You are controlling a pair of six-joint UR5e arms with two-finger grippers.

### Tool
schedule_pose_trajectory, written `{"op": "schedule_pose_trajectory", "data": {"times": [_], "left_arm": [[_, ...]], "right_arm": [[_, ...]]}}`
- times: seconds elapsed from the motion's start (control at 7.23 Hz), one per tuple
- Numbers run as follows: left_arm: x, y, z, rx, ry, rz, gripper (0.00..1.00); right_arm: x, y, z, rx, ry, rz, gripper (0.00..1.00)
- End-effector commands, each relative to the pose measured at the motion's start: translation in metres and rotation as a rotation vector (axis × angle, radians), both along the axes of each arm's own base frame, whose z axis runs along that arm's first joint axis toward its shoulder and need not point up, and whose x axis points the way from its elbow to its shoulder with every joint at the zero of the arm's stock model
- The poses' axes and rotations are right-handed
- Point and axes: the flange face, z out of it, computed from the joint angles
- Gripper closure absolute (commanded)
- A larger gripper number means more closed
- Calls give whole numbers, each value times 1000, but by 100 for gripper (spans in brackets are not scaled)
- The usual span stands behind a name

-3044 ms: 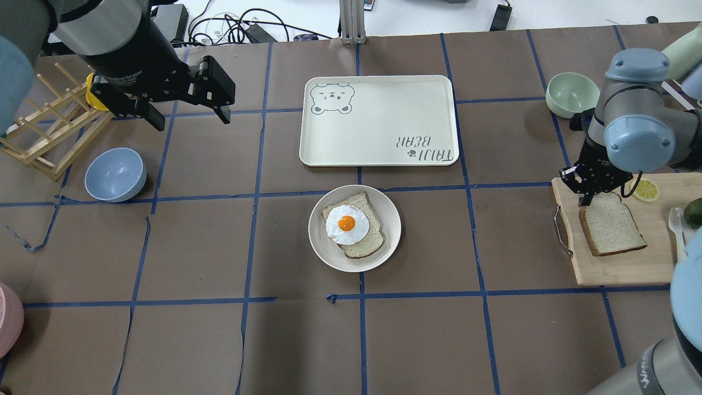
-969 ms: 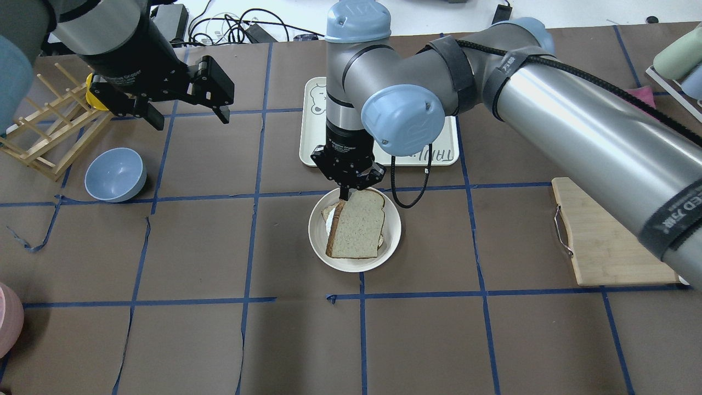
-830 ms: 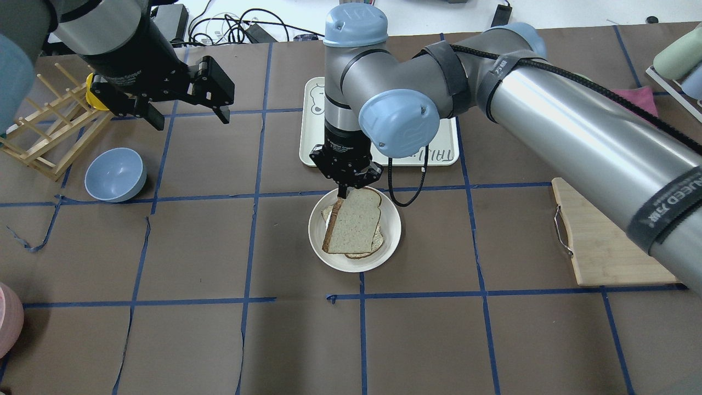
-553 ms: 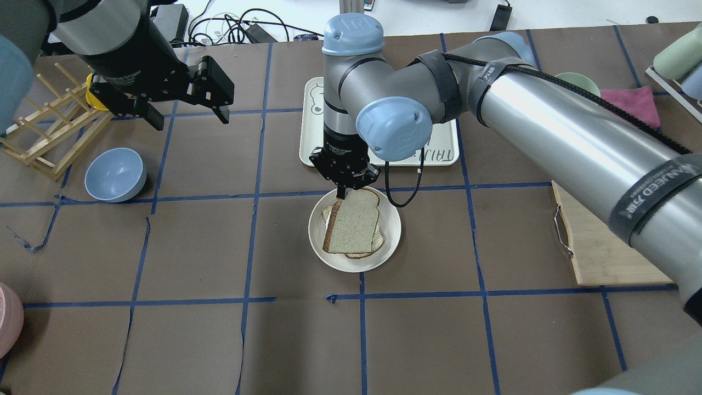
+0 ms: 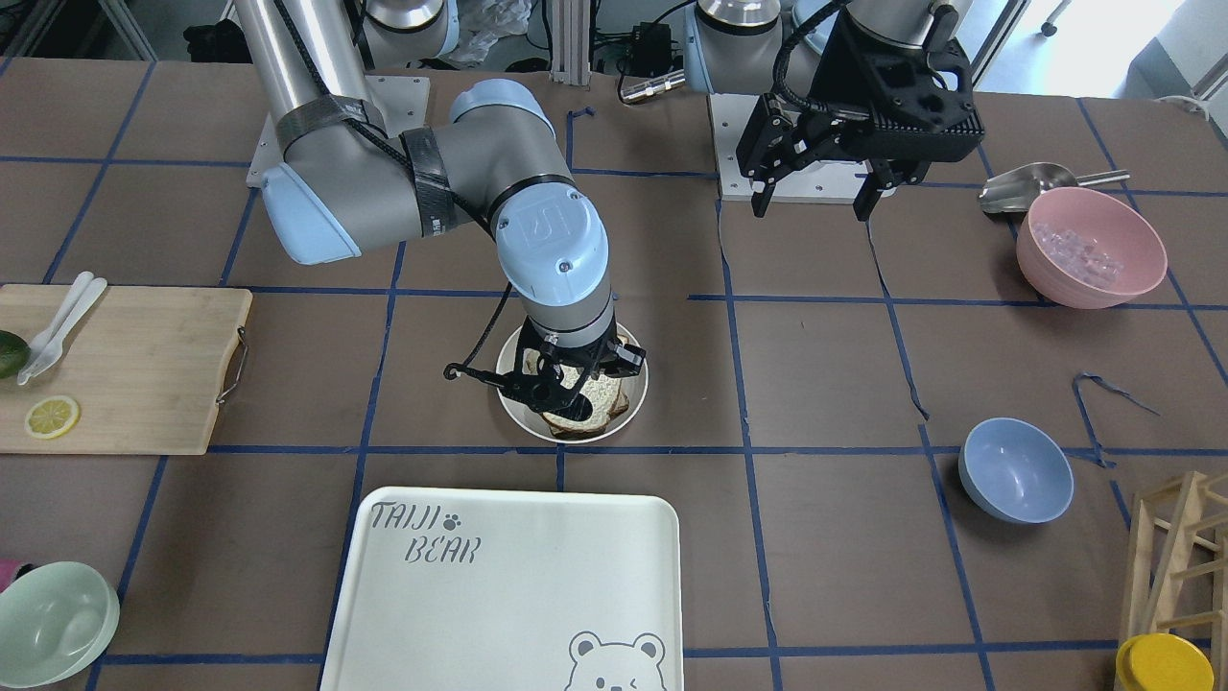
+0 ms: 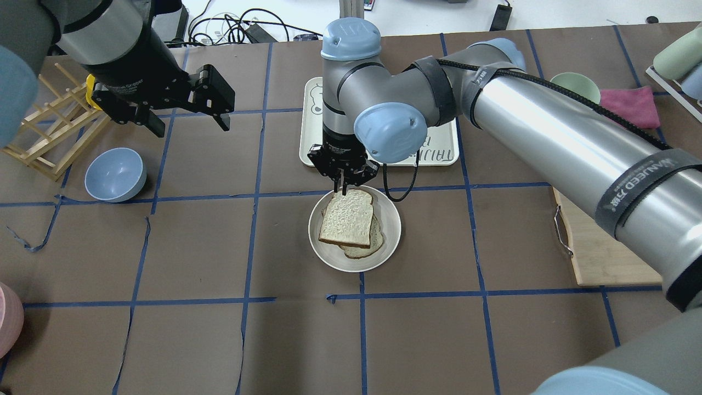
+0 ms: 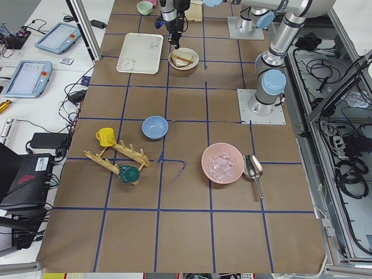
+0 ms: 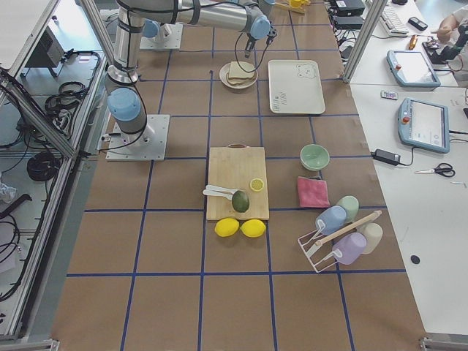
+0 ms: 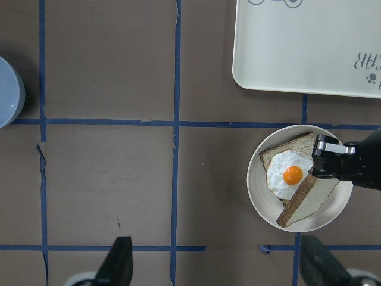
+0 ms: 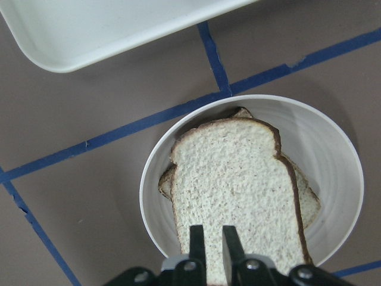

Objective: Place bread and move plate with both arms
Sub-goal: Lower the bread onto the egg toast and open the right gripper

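Just beyond the plate [image 6: 390, 236], on its side away from the robot, the bear-print tray [image 5: 537, 585] was set, and part of it was hidden in the overhead view by the right arm [image 6: 548, 126], which was stretched across from the plate's right. Well off to the plate's left a blue bowl [image 6: 115, 174] and a wooden rack [image 6: 44, 142] were seen; well off to its right a cutting board [image 5: 125, 369] was laid, with a lemon slice [image 5: 52, 416] and white cutlery [image 5: 59, 321] on it. A pink bowl [image 5: 1074, 288], farther from the plate than the blue bowl on the same side, was filled with clear cubes [image 5: 1084, 245], a metal scoop [image 5: 1017, 190] beside it. Within the plate the bread [image 6: 346, 219] was tilted above a fried egg on a second slice [image 6: 364, 251], of which only the edges could be seen. The right gripper [image 6: 343, 189] was held over the plate's far rim, above the bread's end, its fingers parted by a narrow gap and nothing clamped between them. The left gripper [image 6: 192, 126] was held above the table well to the plate's left, spread wide, with nothing in it
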Motion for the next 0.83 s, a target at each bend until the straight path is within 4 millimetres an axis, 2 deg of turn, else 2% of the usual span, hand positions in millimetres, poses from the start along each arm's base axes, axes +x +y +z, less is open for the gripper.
{"op": "schedule_pose_trajectory", "data": {"times": [0.0,0.14,0.42,0.55,0.69], "left_arm": [[0,0,0,-16,3,2,0],[1,1,0,-15,-11,5,0],[2,0,2,-21,-12,2,0],[1,-2,4,-26,-11,2,0],[1,-1,3,-12,-11,5,0]], "right_arm": [[-1,-4,8,-36,-7,6,0],[-15,-13,23,-63,-11,-4,0],[-77,-26,62,-164,73,203,0],[-104,-32,74,-162,73,237,0],[-139,-35,82,-117,72,249,0]]}}
